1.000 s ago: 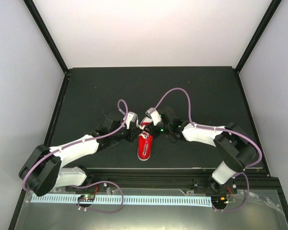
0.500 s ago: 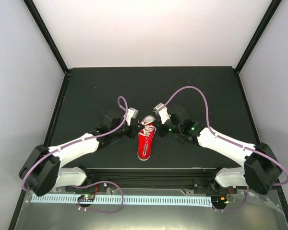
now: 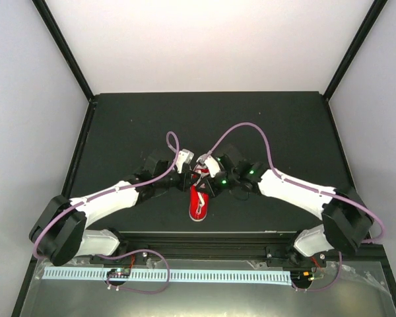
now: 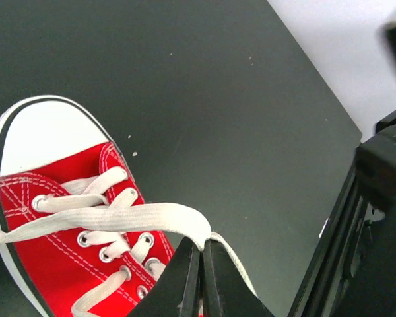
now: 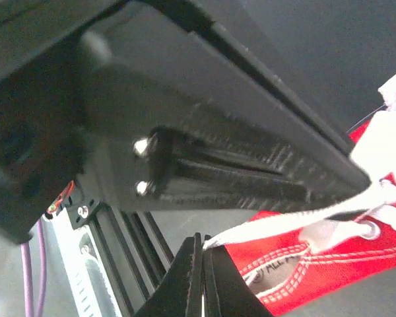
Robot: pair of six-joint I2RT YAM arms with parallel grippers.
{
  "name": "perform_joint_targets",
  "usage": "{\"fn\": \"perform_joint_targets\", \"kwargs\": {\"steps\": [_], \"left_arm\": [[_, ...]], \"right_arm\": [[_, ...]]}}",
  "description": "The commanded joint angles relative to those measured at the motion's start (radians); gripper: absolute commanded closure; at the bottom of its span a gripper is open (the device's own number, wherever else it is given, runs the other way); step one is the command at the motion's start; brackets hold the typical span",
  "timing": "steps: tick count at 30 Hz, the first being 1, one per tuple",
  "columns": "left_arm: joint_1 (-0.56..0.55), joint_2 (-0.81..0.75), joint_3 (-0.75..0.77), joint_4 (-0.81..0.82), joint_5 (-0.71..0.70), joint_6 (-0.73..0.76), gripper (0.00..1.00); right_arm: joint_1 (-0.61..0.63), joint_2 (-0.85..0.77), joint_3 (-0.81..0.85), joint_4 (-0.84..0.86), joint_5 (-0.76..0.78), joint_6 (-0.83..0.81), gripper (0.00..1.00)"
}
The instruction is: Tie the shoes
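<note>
My left gripper [image 4: 200, 247] is pinching a white lace [image 4: 119, 216], fully closed, the red sneaker [image 4: 59, 231] lying just beside its tips. Only my right wrist view is showing the right gripper [image 5: 200, 246] clamping a second lace [image 5: 284, 228].

Red sneaker [image 4: 46, 264] w/ white toe cap [image 4: 43, 132], laces [image 4: 105, 218] — blk table [image 4: 185, 79].

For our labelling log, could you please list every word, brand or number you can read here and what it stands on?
"ALL": printed inside the red sneaker, seen in the right wrist view; whatever letters follow are hidden.
No other text, brand or number is legible in any view.
</note>
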Motion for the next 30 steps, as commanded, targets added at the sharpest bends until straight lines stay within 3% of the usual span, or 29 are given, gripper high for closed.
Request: {"fn": "perform_joint_targets", "kwargs": {"steps": [1,4,6,10,13,16,22,30], "left_arm": [[0.011,0.007,0.017,-0.019,-0.038,0.021,0.98],[0.011,0.007,0.016,-0.027,-0.045,0.022,0.99],[0.01,-0.015,0.015,-0.029,-0.043,0.023,0.99],[0.011,-0.026,0.013,-0.039,-0.05,0.029,0.99],[0.011,-0.026,0.011,-0.04,-0.052,0.032,0.98],[0.011,-0.024,0.009,-0.034,-0.047,0.027,0.99],[0.011,-0.019,0.012,-0.031,-0.04,0.026,0.98],[0.01,-0.021,0.013,-0.037,-0.039,0.026,0.98]], "right_arm": [[0.039,0.049,0.014,0.137,-0.084,0.154,0.98],[0.038,0.061,0.005,0.181,0.028,0.171,0.84],[0.039,0.059,0.013,0.146,0.078,0.146,0.68],[0.039,-0.005,-0.009,0.061,0.182,0.073,0.46],[0.034,-0.084,-0.055,0.026,0.279,0.029,0.33],[0.019,-0.153,-0.115,0.069,0.277,-0.003,0.22],[0.017,-0.088,-0.168,0.242,0.185,-0.065,0.16],[0.018,0.072,-0.132,0.32,0.255,-0.151,0.13]]}}
